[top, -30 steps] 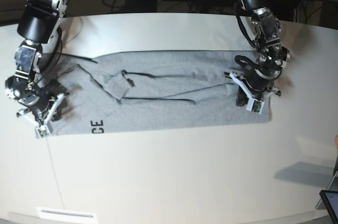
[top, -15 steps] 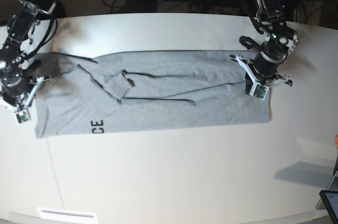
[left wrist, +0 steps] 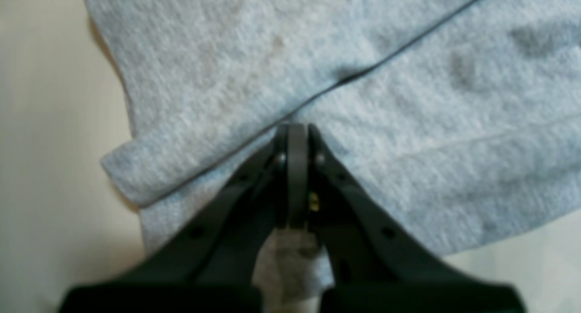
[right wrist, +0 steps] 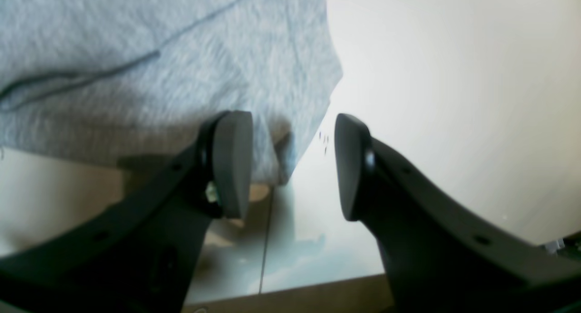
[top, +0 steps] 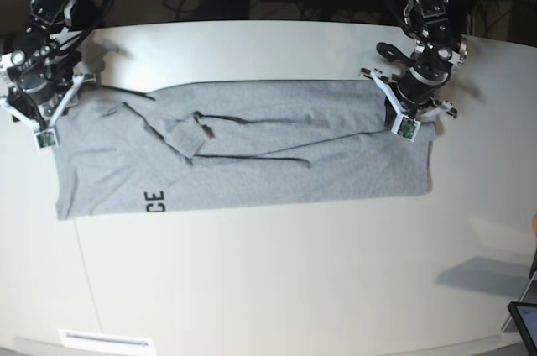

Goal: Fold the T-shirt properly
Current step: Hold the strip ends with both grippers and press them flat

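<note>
The T-shirt lies flat on the worktop as a long grey band, its long sides already turned in so that dark fold lines run along its middle and the letters "CE" show near one end. By my reading, the lengthwise folds are begun and the step in hand is on a long side, with one gripper at each short end. The left gripper sits over the shirt's end farthest from the "CE", its fingers pressed fully together; a little grey cloth shows between the arms of the fingers lower down, but whether any fabric is truly pinched at the tips I cannot tell. The right gripper hangs at the corner of the shirt's "CE" end, its fingers about half apart with nothing between them; one pad is over the cloth's edge, the other over bare worktop. The next move probably calls for the right gripper to take the corner at the "CE" end, pinching every layer there, while the left stays at the opposite end. If only the top layer is caught, the tucked sides are likely to slide open.
</note>
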Tool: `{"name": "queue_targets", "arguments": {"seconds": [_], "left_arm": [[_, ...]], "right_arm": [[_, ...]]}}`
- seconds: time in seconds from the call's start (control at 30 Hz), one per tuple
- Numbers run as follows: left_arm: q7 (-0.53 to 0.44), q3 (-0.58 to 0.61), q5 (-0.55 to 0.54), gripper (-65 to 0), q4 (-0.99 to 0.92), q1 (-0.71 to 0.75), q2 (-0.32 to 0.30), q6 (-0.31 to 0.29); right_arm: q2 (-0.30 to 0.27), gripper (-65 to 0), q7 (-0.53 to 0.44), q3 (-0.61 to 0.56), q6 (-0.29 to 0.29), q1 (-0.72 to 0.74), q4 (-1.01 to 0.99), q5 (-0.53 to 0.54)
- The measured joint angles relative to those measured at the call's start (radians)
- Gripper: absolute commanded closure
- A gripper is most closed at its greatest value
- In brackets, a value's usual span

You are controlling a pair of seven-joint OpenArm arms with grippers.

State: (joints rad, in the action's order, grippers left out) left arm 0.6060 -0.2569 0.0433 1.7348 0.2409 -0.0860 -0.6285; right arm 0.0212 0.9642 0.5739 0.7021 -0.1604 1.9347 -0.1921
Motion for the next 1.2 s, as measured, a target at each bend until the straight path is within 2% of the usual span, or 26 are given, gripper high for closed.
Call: {"name": "queue_targets", "arguments": {"seconds": [0.33,0.47,0.63,1.2], "left_arm": [[-0.027,-0.003,-0.018,0.0,-0.069,-0.027,-0.006,0.000],[-0.083,-0.003,-0.006,0.0,-0.075,-0.015,-0.006,0.000],[-0.083,-0.003,-0.003,0.0,-0.075,-0.016,-0.006,0.000],[-0.083,-0.003,-0.003,0.0,-0.075,-0.016,-0.006,0.000]], "right_arm": [[0.010,-27.9,0.003,-0.003,0.001,-0.039,0.007,0.002],[0.009,-27.9,-0.001,-0.003,0.001,-0.032,0.006,0.002],[0.003,-27.9,-0.001,-0.003,0.001,-0.032,-0.022,0.055],[0.004,-27.3,-0.001,-0.003,0.001,-0.018,-0.066,0.059]]}}
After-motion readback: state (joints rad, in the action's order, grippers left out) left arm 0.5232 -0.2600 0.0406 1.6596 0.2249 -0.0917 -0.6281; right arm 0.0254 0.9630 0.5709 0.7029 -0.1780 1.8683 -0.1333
